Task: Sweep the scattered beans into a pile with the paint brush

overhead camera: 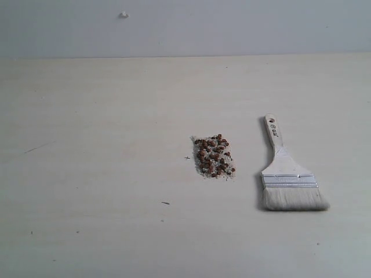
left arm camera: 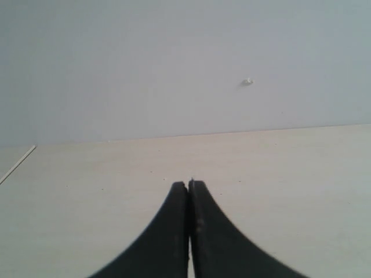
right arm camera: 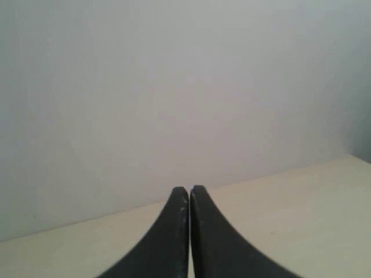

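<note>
The reddish-brown beans [overhead camera: 213, 156], mixed with whitish grains, lie in one small clump near the middle of the pale table [overhead camera: 104, 145]. To their right lies the paint brush [overhead camera: 287, 174], flat on the table, handle pointing away and off-white bristles toward the front. Neither arm shows in the exterior view. My left gripper [left arm camera: 189, 184] is shut with nothing in it, above bare tabletop. My right gripper [right arm camera: 189, 189] is also shut and empty, facing the wall. Beans and brush are out of both wrist views.
A grey wall [overhead camera: 185, 26] rises behind the table, with a small white fitting [overhead camera: 123, 14] on it, also seen as a white fitting [left arm camera: 247, 81] in the left wrist view. A small dark speck [overhead camera: 166, 202] lies in front of the beans.
</note>
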{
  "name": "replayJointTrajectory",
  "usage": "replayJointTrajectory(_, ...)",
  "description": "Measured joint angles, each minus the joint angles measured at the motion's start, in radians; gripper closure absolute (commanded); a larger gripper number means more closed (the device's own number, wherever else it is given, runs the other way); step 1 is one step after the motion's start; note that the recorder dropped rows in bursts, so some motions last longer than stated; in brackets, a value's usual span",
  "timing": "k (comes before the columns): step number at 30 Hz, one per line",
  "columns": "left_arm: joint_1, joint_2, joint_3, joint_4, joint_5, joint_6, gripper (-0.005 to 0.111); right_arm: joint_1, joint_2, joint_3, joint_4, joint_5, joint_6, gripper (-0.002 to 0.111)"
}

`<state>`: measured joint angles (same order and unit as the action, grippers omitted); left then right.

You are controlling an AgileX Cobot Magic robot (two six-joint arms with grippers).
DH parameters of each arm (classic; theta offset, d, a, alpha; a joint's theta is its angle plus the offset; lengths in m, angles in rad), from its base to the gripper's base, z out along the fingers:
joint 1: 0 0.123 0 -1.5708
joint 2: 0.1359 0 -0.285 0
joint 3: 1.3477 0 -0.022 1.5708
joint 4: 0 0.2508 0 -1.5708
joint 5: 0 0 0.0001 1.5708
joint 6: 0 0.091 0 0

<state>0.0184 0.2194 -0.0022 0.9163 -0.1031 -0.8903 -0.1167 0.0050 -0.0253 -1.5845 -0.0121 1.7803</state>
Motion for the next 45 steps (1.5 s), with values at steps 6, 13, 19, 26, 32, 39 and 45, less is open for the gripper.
replayJointTrajectory(6, 0.0, 0.0, 0.0, 0.0, 0.0, 0.0, 0.107, 0.0, 0.0, 0.02, 0.479, 0.024, -0.565, 0.108)
replayJointTrajectory(13, 0.0, 0.0, 0.0, 0.0, 0.0, 0.0, 0.107, 0.0, 0.0, 0.02, 1.021, -0.008, -1.178, 0.108)
replayJointTrajectory(19, 0.0, 0.0, 0.0, 0.0, 0.0, 0.0, 0.107, 0.0, 0.0, 0.02, 1.073, -0.011, -1.202, 0.108)
replayJointTrajectory(26, 0.0, 0.0, 0.0, 0.0, 0.0, 0.0, 0.107, 0.0, 0.0, 0.02, 1.078, -0.011, -1.234, 0.108)
replayJointTrajectory(32, 0.0, 0.0, 0.0, 0.0, 0.0, 0.0, 0.107, 0.0, 0.0, 0.02, 1.34, -0.014, -1.504, 0.108)
replayJointTrajectory(39, 0.0, 0.0, 0.0, 0.0, 0.0, 0.0, 0.107, 0.0, 0.0, 0.02, 1.421, -0.014, -1.548, 0.108)
replayJointTrajectory(45, 0.0, 0.0, 0.0, 0.0, 0.0, 0.0, 0.107, 0.0, 0.0, 0.02, 1.428, -0.014, -1.551, 0.108)
